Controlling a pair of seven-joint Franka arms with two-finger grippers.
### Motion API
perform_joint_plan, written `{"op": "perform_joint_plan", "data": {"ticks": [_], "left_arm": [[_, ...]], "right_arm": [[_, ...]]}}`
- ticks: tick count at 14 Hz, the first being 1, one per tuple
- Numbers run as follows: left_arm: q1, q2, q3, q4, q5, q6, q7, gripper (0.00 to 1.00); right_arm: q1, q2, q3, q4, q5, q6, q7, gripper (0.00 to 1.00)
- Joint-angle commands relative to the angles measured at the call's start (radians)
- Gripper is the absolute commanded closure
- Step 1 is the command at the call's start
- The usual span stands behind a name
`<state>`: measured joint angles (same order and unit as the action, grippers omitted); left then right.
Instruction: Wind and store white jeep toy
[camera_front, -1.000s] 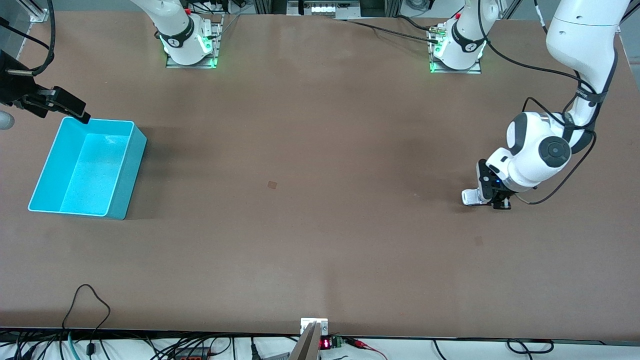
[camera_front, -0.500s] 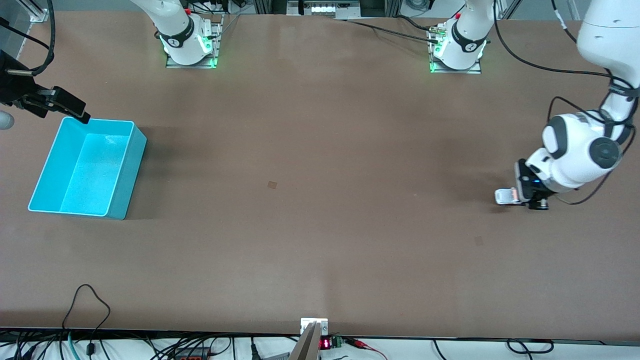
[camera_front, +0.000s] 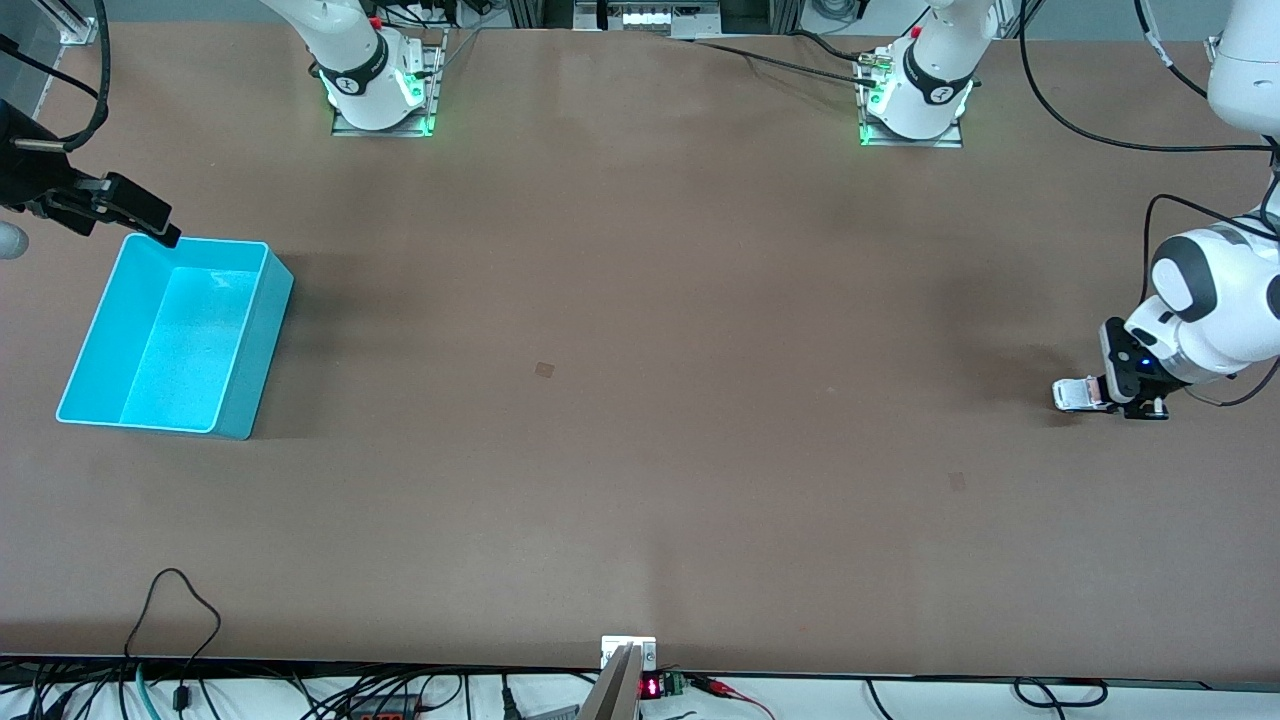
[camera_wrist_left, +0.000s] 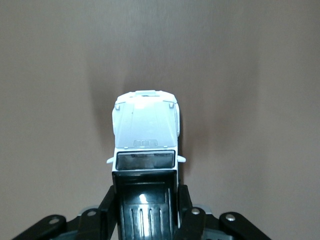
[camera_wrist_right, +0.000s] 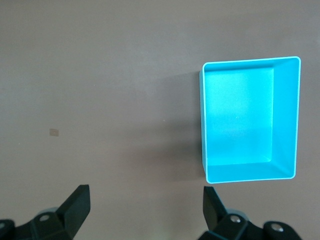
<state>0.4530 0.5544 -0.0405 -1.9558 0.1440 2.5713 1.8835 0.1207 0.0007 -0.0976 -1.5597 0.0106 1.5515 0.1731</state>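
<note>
Left tool (camera_front: 1098, 396) clenched on white jeep toy (camera_wrist_left: 145, 131), no readable lettering; right tool (camera_wrist_right: 145, 207) released above table.

small white jeep toy (camera_wrist_left: 145, 130) with black roof, upright on brown worktop (camera_front: 640, 400), left arm's end, rear clamped in left pincer (camera_wrist_left: 145, 202)

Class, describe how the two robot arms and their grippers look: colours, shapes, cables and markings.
Both arms have glossy white rounded shells with dark grey joint caps and black bands near their green-lit bases. Loose black cables trail along the left arm. The left gripper is black with a small blue light; the right gripper is black and angular, with two wedge-shaped fingers.
</note>
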Motion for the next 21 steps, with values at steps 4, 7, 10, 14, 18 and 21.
{"op": "perform_joint_plan", "data": {"ticks": [4, 7, 10, 14, 18, 21], "left_arm": [[0.032, 0.124, 0.001, 0.057, 0.020, 0.004, 0.066, 0.75], [0.030, 0.118, -0.001, 0.058, 0.020, 0.003, 0.066, 0.74], [0.032, 0.111, -0.012, 0.060, 0.019, -0.032, 0.065, 0.00], [0.019, 0.065, -0.050, 0.141, 0.016, -0.276, 0.052, 0.00], [-0.026, -0.020, -0.053, 0.158, 0.019, -0.443, -0.024, 0.00], [-0.097, -0.100, -0.055, 0.190, 0.019, -0.616, -0.173, 0.00]], "right_arm": [[0.000, 0.004, 0.001, 0.013, 0.012, -0.004, 0.008, 0.00], [0.000, 0.002, 0.001, 0.012, 0.011, -0.004, 0.008, 0.00], [0.000, 0.002, 0.001, 0.013, 0.011, -0.005, 0.008, 0.00], [0.000, 0.001, 0.001, 0.013, 0.011, -0.004, 0.009, 0.00], [-0.003, 0.004, -0.001, 0.013, 0.014, -0.002, 0.009, 0.00], [-0.003, 0.007, -0.001, 0.013, 0.014, 0.001, 0.009, 0.00]]}}
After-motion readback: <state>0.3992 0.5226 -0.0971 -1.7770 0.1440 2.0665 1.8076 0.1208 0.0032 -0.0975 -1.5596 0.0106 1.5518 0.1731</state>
